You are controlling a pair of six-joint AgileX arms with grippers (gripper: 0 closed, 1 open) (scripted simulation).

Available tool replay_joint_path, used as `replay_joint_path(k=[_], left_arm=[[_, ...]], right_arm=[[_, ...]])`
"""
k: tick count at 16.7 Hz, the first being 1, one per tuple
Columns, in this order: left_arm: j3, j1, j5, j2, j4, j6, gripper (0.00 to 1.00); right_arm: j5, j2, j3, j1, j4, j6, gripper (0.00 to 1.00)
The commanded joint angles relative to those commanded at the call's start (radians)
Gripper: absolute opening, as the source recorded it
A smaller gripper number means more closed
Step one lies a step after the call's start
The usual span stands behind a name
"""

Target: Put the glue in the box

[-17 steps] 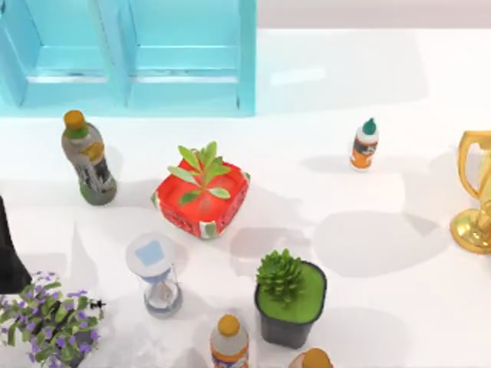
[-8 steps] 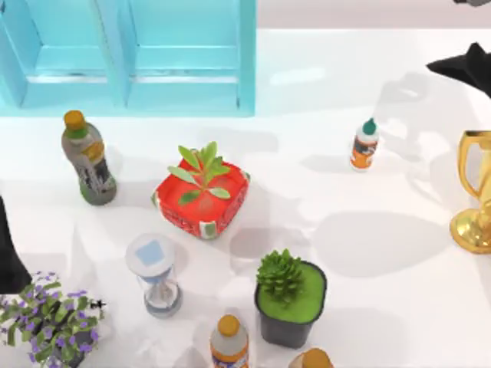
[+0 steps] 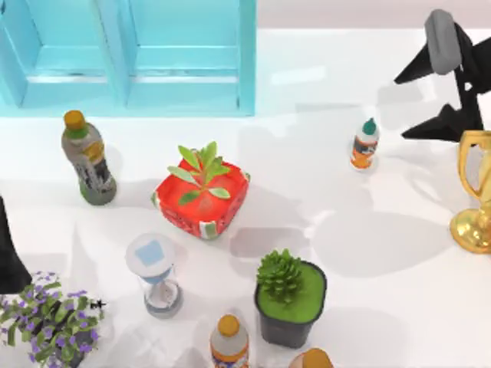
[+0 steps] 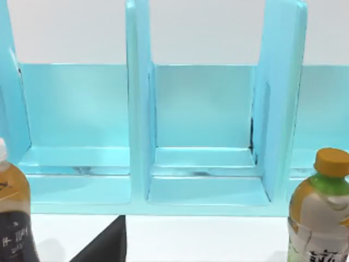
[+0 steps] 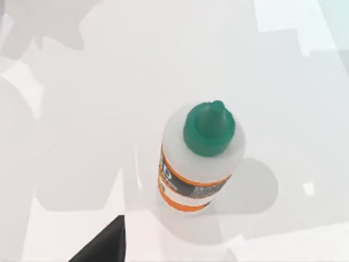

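The small white glue bottle with pointed green cap and orange label stands upright toward the worktop's far right corner, free on every side, so a pincer can close round it. The right pincer, spread wide and holding nothing, hangs just beside it (presumably lining up). The sky-blue partitioned box waits along the white worktop's far left edge.

From where I sit, the top view's right edge crops the gold trophy, its bottom edge cuts two orange-capped bottles, and the glue label is too small to read.
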Motion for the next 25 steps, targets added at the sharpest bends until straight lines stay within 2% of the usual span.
replay_joint_path(k=[4, 10, 20, 25], left_arm=[[0.000, 0.000, 0.000, 0.000, 0.000, 0.000, 1.00], [0.000, 0.000, 0.000, 0.000, 0.000, 0.000, 1.00], [0.000, 0.000, 0.000, 0.000, 0.000, 0.000, 1.00], [0.000, 0.000, 0.000, 0.000, 0.000, 0.000, 1.00]], right_arm=[[-0.054, 0.067, 0.025, -0.030, -0.118, -0.125, 1.00], [-0.055, 0.069, 0.024, -0.026, -0.120, -0.128, 1.00], [-0.049, 0.136, -0.098, 0.110, 0.227, 0.083, 1.00], [-0.045, 0.129, -0.146, 0.131, 0.294, 0.119, 1.00]])
